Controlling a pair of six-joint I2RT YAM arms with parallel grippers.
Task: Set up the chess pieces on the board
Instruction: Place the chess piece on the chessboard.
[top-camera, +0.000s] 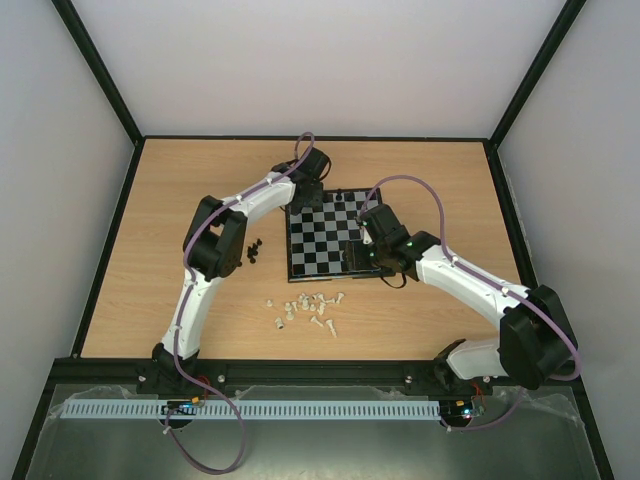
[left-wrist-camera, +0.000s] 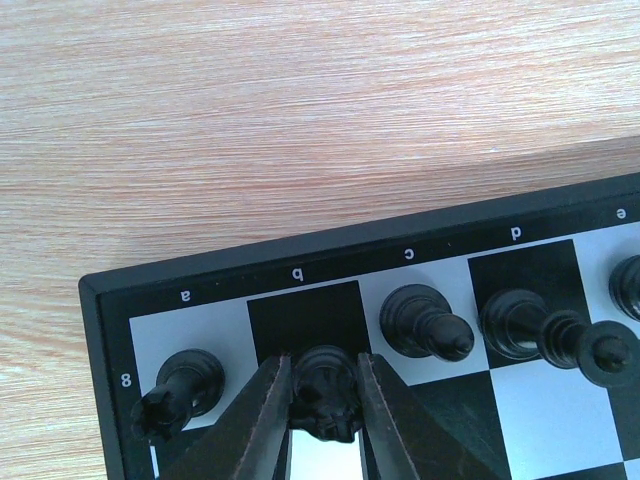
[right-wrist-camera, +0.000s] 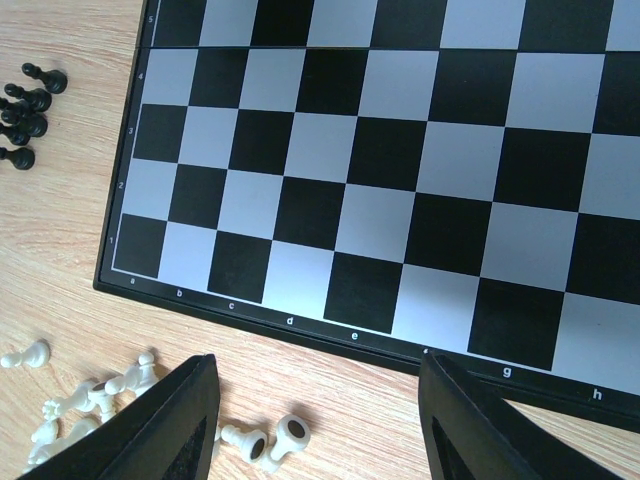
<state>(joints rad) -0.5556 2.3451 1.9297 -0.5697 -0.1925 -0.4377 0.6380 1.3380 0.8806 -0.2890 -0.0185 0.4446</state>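
Observation:
The board (top-camera: 322, 250) lies at the table's middle. My left gripper (top-camera: 308, 200) is at its far left corner. In the left wrist view the left gripper (left-wrist-camera: 323, 372) is shut on a black chess piece (left-wrist-camera: 326, 398) standing at the b8 square of the board (left-wrist-camera: 300, 310). A black rook (left-wrist-camera: 185, 385) stands on a8, and more black pieces (left-wrist-camera: 420, 320) fill the same row to the right. My right gripper (top-camera: 362, 262) is open and empty over the board's near edge (right-wrist-camera: 330, 325); it shows in its wrist view (right-wrist-camera: 320, 405).
Loose black pieces (top-camera: 252, 248) lie on the table left of the board, also in the right wrist view (right-wrist-camera: 25, 100). Several white pieces (top-camera: 308, 308) lie scattered in front of the board, some beside the right gripper's left finger (right-wrist-camera: 270, 442). Black frame rails edge the table.

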